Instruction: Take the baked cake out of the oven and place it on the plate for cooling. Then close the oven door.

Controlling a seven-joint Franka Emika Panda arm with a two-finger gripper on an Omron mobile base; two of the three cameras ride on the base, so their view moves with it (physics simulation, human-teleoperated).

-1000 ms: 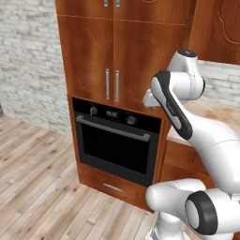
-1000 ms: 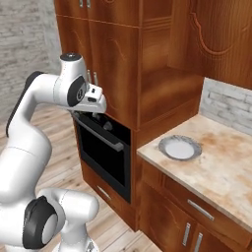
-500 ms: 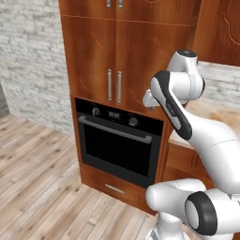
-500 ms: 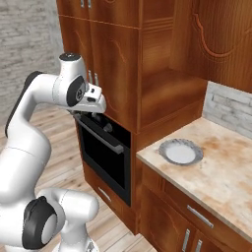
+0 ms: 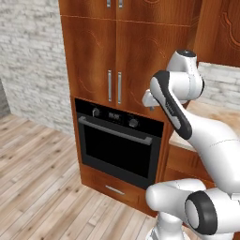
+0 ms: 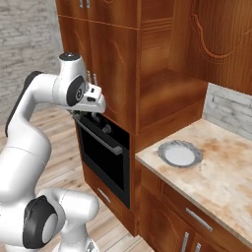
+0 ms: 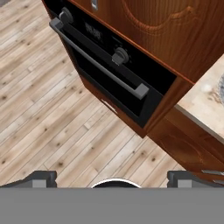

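Poised high in front of the wooden cabinet tower, above and to the right of the oven (image 5: pixel 119 140), with the oven door (image 5: pixel 121 150) shut and its long dark grey bar handle (image 7: pixel 98 63) untouched. Cake not visible anywhere, presumably shut away behind the black glass, so nothing yet begun on getting it out. Set ready on the marbled counter (image 6: pixel 221 172) beside the oven: the plate (image 6: pixel 180 154), bare, near the counter's front edge and close enough to the oven for a short carry once the cake is free, a sensible spot for cooling.

Hovering at upper-cabinet-door height in the right base view, the gripper (image 6: pixel 91 114) points down and forward toward the oven's control strip with its two round knobs (image 7: pixel 120 56) and small display. Looking down from the hand, the handle runs diagonally across the upper half, with plank floor (image 7: pixel 52 127) below and a corner of counter at right; judged from that, well apart from the door and lined up for a descent to the bar.

Finger tips (image 7: pixel 41 178) spread fully apart, at the two sides of the hand view's lower edge, clasping nothing and touching nothing. Likely next: down to the handle, close around it, pull the door outward and down.
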